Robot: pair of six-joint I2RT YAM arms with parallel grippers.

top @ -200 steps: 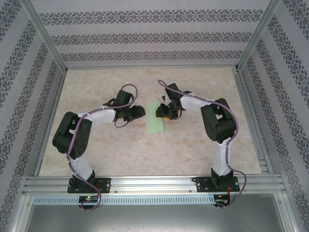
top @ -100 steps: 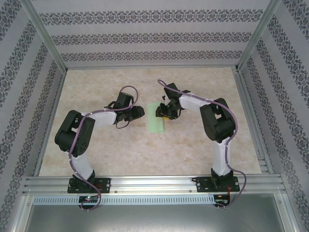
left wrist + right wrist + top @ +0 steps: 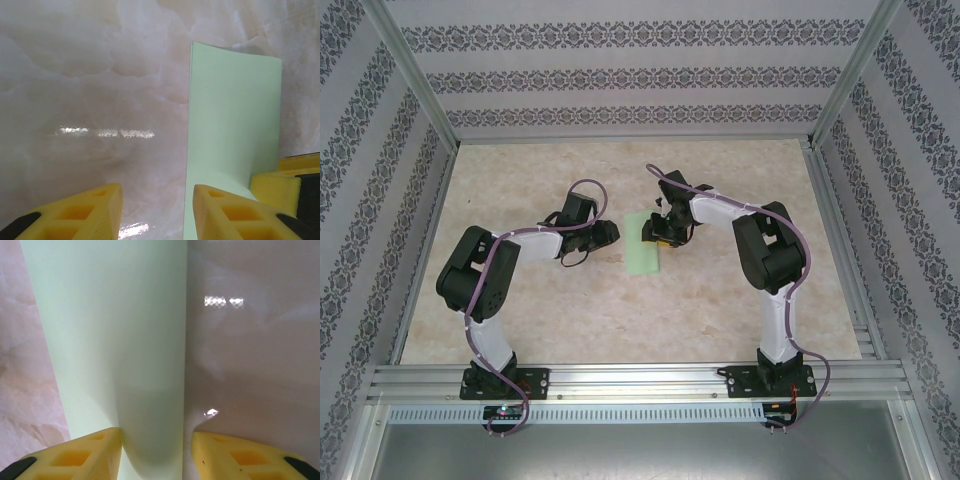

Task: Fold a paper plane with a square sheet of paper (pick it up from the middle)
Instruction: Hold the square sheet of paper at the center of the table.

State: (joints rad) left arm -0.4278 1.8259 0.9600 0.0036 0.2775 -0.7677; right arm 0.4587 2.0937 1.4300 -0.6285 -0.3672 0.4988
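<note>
**Left gripper at the long edge of the sheet**

A thin, pale green square sheet of paper (image 3: 232,120), seen as a tall rectangle, lies on the glossy, pale marble-patterned worktop (image 3: 90,100). The left gripper (image 3: 156,215) has its yellow jaws apart, one over the sheet and the other over bare worktop. Another yellow-and-black finger (image 3: 275,186) meets the sheet's right long edge.

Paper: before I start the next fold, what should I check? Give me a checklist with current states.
1. Paper folded to a narrow strip: ok.
2. Paper flat on the table: cannot tell; its far edge looks slightly curved.
3. Left end effector jaws apart: ok, one finger over the paper's edge.
4. Right end effector jaws apart: ok, paper lies in the gap.
5. Paper gripped by either: no.
6. End effectors apart from each other: ok, but close.
</note>
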